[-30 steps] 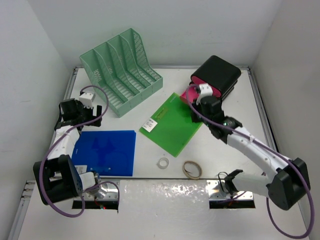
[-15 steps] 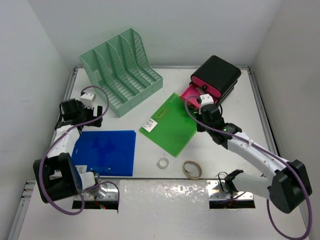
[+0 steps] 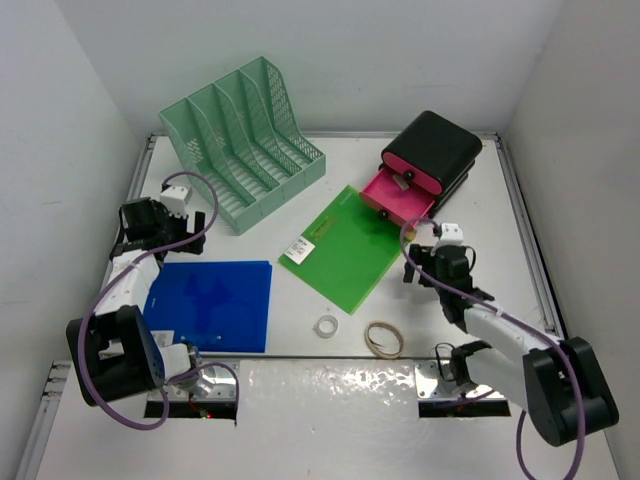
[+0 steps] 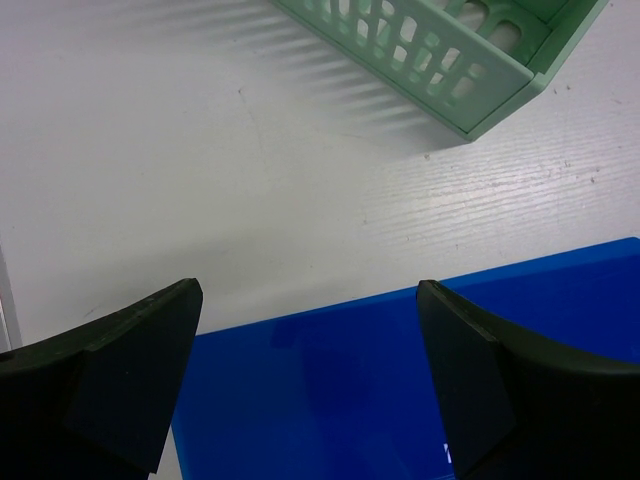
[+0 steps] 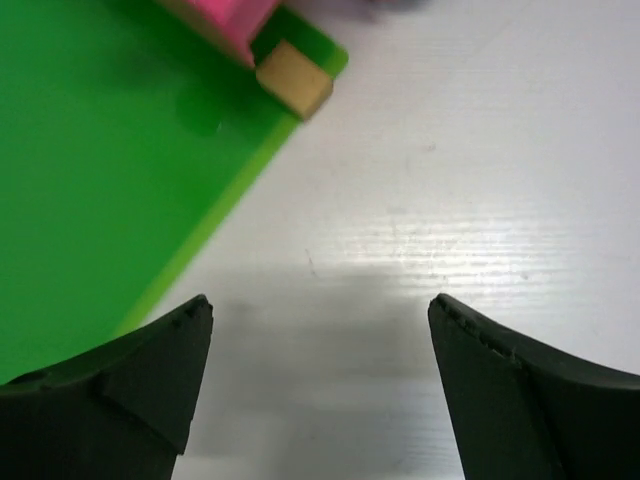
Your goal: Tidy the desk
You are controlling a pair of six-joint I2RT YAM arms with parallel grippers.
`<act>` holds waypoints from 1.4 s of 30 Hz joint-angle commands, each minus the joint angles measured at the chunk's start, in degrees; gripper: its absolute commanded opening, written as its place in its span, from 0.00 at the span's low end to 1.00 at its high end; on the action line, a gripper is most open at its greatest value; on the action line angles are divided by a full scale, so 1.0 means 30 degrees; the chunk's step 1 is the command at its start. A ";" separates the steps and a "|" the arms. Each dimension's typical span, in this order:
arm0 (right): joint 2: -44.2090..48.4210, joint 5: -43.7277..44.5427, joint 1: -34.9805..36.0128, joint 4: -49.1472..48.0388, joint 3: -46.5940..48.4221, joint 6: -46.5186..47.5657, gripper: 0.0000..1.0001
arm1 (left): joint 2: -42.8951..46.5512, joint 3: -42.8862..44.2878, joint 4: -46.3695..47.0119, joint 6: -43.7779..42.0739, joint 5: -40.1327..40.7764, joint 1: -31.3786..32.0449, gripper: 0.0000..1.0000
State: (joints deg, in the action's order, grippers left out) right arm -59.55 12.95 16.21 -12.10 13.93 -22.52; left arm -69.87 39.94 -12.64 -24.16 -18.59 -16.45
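Desk [image 3: 290, 300], seen from above: a white tabletop that fills the floor of the enclosure, with both arm bases at its near edge.

Judged from how things lie, the organizing is at an early stage. The mint rack [image 3: 243, 140] stands at the back left and its slots look empty. A blue sheet [image 3: 215, 305] lies flat at the front left. A green sheet [image 3: 345, 250] lies flat at the centre, close to the rack. At the back right a pink drawer [image 3: 398, 195] stands pulled out of a black box [image 3: 432, 148], its front over the green sheet's far corner. A white ring [image 3: 325, 325] and a tan tape roll [image 3: 383, 338] lie loose near the front edge, close together. Probably left to do: file both sheets, stow the two rolls, shut the drawer.

The left gripper [image 4: 305, 310] hangs over the far edge of the blue sheet, jaws apart and empty. The right gripper [image 5: 320, 310] hangs over bare desk just beside the green sheet, jaws apart and empty.

The surface is matt white and faintly scuffed. Silver rails [image 3: 522, 220] run along its edges, and plain white walls [image 3: 400, 60] close it in on three sides.
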 commanded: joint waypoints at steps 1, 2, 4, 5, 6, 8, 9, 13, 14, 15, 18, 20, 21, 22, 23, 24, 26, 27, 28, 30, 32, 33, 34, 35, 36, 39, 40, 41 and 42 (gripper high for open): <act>-0.0244 -0.3105 -0.0595 -1.0789 -0.2032 0.2722 0.88 | 0.0173 0.0074 0.0582 -0.0178 -0.0337 0.0092 0.87; -0.1205 -0.5581 -0.1410 -1.1633 -0.2298 0.4618 0.89 | 0.0173 0.0074 0.0582 -0.0178 -0.0308 0.0092 0.87; -0.2264 -0.7880 -0.2612 -1.2632 -0.1720 0.6648 0.87 | 0.0261 0.0074 0.0582 -0.0207 -0.0336 0.0092 0.87; -0.2733 -0.8790 -0.2938 -1.2492 -0.1425 0.8630 0.87 | 0.0290 0.0074 0.0582 -0.0207 -0.0337 0.0121 0.87; -0.3695 -1.0742 -0.3405 -1.1563 -0.0958 0.9172 0.87 | 0.0349 0.0045 0.0582 -0.0265 -0.0279 0.0121 0.87; -0.5537 -1.5302 -0.5510 -0.9255 0.0908 0.9906 0.88 | 0.0465 0.0016 0.0582 -0.0324 -0.0220 0.0092 0.87; -0.6160 -1.6318 -0.5519 -0.9239 0.1618 1.0200 0.88 | 0.0466 0.0016 0.0611 -0.0354 -0.0133 0.0121 0.87; -0.8153 -1.8812 -0.7858 -0.4119 0.4869 1.2483 0.85 | 0.0612 -0.0043 0.0699 -0.0442 0.0132 0.0121 0.87; -0.8245 -1.9283 -0.8008 -0.3445 0.5138 1.4606 0.85 | 0.0584 -0.0072 0.0815 -0.0442 0.0161 0.0092 0.87; -0.8275 -2.0274 -0.8039 -0.1176 0.5460 1.6396 0.85 | 0.0554 -0.0101 0.0874 -0.0471 0.0219 0.0121 0.87; -0.7866 -1.9876 -0.8126 -0.0036 0.5815 2.0395 0.88 | 0.0437 -0.0043 0.0962 -0.0500 0.0336 0.0121 0.87; -0.8155 -2.0047 -0.8478 -0.0449 0.5756 2.1329 0.88 | 0.0379 -0.0072 0.0963 -0.0500 0.0366 0.0092 0.87; -0.8390 -2.0252 -0.8594 -0.0682 0.5785 2.1597 0.87 | 0.0378 -0.0072 0.0963 -0.0500 0.0424 0.0092 0.87; -0.8624 -2.0457 -0.8712 -0.0626 0.6104 2.1513 0.87 | 0.0378 -0.0072 0.0992 -0.0471 0.0425 0.0092 0.87; -0.8975 -2.0720 -0.8742 -0.0220 0.6310 2.2179 0.86 | 0.0349 -0.0072 0.1021 -0.0471 0.0425 0.0092 0.87; -0.9152 -2.1013 -0.8742 -0.0157 0.6457 2.2360 0.84 | 0.0349 -0.0072 0.1021 -0.0413 0.0454 0.0092 0.87; -0.9475 -2.1337 -0.8771 0.0020 0.6897 2.2742 0.82 | 0.0320 -0.0043 0.1079 -0.0325 0.0454 0.0063 0.87; -0.9795 -2.1309 -0.8771 -0.0242 0.7014 2.2713 0.82 | 0.0233 -0.0014 0.1080 -0.0238 0.0454 0.0092 0.87; -0.9944 -2.1309 -0.8858 -0.0274 0.7248 2.2713 0.81 | 0.0232 0.0073 0.1080 -0.0208 0.0483 0.0092 0.87; -1.0121 -2.1396 -0.8918 -0.0651 0.7483 2.2306 0.79 | 0.0232 0.0161 0.1051 -0.0149 0.0600 0.0121 0.87; -0.9307 -2.2704 -0.9035 -0.3010 0.6960 2.0055 0.78 | 0.0232 0.0162 0.1051 -0.0149 0.0688 0.0092 0.87; -0.8779 -2.3266 -0.9064 -0.4014 0.6493 1.9380 0.78 | 0.0232 0.0191 0.1051 -0.0149 0.0718 0.0092 0.87; -0.8193 -2.3591 -0.9064 -0.5213 0.5415 1.7923 0.79 | 0.0203 0.0191 0.1051 -0.0149 0.0747 0.0092 0.87; -0.7607 -2.3681 -0.9064 -0.8154 0.4824 1.6864 0.79 | 0.0174 0.0220 0.1051 -0.0120 0.0718 0.0092 0.87; -0.6412 -2.3131 -0.9064 -0.9808 0.3658 1.3924 0.79 | 0.0144 0.0250 0.1080 -0.0120 0.0718 0.0092 0.87; -0.4243 -1.9224 -0.9064 -1.5206 0.1897 0.8610 0.53 | 0.0114 0.0250 0.0992 -0.0149 0.0543 0.0092 0.87; -0.3623 -1.8011 -0.9064 -1.5824 0.1483 0.5170 0.52 | 0.0115 0.0279 0.0934 -0.0149 0.0513 0.0092 0.87; -0.2921 -1.6635 -0.9035 -1.5976 0.1072 0.3830 0.52 | 0.0173 0.0279 0.0875 -0.0149 0.0426 0.0092 0.87; -0.2160 -1.5287 -0.8948 -1.5716 0.0227 0.2540 0.53 | 0.0202 0.0337 0.0817 -0.0149 0.0338 0.0092 0.87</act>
State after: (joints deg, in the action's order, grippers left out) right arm -70.98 -44.07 -10.70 -45.74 18.13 7.77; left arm -69.82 39.72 -11.81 -25.02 -16.62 -16.45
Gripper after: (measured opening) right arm 0.525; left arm 0.870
